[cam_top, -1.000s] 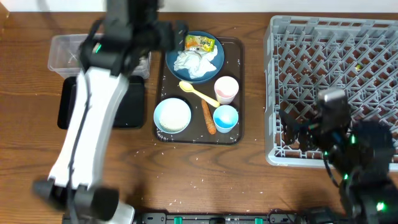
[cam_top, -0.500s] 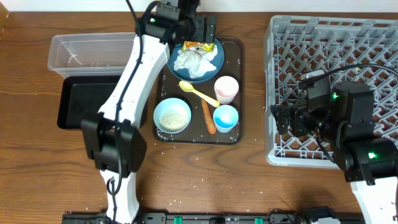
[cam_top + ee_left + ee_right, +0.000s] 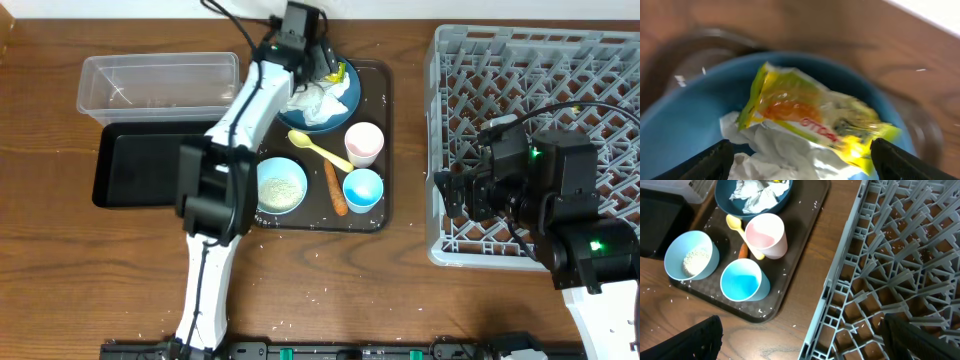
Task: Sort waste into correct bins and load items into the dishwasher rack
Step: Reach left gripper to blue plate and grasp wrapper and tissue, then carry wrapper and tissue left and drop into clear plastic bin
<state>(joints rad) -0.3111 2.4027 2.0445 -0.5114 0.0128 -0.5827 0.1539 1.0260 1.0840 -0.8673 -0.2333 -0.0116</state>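
The brown wooden table [image 3: 400,290] carries a dark brown serving tray [image 3: 385,150], and at its far end sits the large dark blue round plate [image 3: 350,100] that matters here. On that plate the yellow-green printed snack wrapper [image 3: 810,117] lies partly over the crumpled white tissue [image 3: 775,150].

Your left gripper [image 3: 801,162] hangs over the plate with its jaws spread wide and nothing between them. The wrapper sits straight ahead of it, just beyond the fingertips. In the wrist view the wrapper's long axis runs from upper left to lower right, close to the line joining your two fingers. You would therefore be closing along its length, and the tissue underneath is likely to come up too unless you stay high. That view is blurred, so you cannot judge how far above the wrapper the tips are.

Your right gripper [image 3: 805,340], also spread and empty, is well apart, beside the near left edge of the large square grey plastic dishwasher rack [image 3: 530,60]. The left arm is clearly the nearer.
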